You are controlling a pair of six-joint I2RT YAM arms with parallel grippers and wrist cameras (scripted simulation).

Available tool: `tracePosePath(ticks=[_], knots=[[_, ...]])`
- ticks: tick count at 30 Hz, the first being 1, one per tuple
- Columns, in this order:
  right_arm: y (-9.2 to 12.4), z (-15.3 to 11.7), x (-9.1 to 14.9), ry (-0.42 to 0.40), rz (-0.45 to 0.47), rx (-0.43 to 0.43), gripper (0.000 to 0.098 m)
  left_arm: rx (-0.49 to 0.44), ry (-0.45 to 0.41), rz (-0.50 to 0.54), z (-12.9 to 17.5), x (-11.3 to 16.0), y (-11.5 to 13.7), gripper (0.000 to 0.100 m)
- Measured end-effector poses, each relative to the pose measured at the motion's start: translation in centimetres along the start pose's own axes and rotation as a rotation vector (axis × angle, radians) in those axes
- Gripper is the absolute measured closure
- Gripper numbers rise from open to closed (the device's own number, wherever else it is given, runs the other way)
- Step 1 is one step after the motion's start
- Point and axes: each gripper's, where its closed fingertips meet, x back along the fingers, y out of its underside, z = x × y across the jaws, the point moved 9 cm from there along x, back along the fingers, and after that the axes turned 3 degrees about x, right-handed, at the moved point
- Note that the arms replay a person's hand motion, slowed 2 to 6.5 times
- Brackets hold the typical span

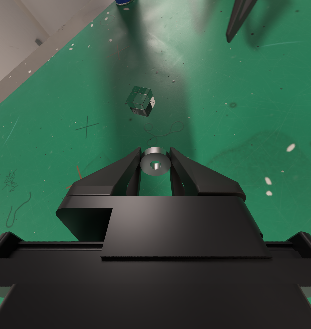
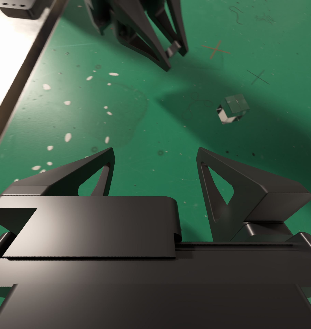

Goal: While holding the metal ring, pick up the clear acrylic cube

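Right tool [image 2: 155, 153] gapes, clear acrylic cube [image 2: 233, 108] ahead, rightward.

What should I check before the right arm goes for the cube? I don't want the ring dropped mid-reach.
1. Metal ring clamped between the left gripper fingers: ok.
2. Ring lifted off the green mat: ok, it hangs above the mat in the right wrist view.
3. Right gripper open and empty: ok.
4. Clear acrylic cube free on the mat, nothing touching it: ok.
5. Cube lined up between the right fingers: not ok, it sits ahead and off to the right.
6. Left gripper clear of the right arm's path to the cube: cannot tell.
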Motion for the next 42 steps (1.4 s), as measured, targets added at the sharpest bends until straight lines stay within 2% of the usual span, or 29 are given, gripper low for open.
tracePosePath(ticks=[6,10,15,19,27,33,42], knots=[[1.5,2.7,-0.4,0.113,-0.029,-0.024,0.0222,-0.039,-0.005,-0.043,0.5,-0.4,0.0,0.074],[2.0,4.2,-0.8,0.155,-0.043,-0.058,0.0243,-0.072,-0.005,-0.091,0.8,-0.7,0.2,0.074],[1.5,5.9,-1.5,0.193,-0.015,-0.060,0.0249,-0.106,-0.007,-0.130,1.2,-1.1,0.4,0.074],[0.9,7.1,-2.3,0.194,-0.011,-0.057,0.0248,-0.108,-0.004,-0.131,1.3,-1.1,0.4,0.074],[-0.5,9.1,-4.7,0.141,-0.021,-0.027,0.0216,-0.088,0.018,-0.149,1.2,-1.1,0.7,0.074],[-1.3,10.2,-6.6,0.033,-0.050,-0.001,0.0189,-0.087,0.018,-0.149,1.2,-1.1,0.7,0.074],[-2.0,11.4,-8.2,-0.127,-0.065,0.051,0.0265,-0.087,0.018,-0.149,1.2,-1.1,0.6,0.074]])
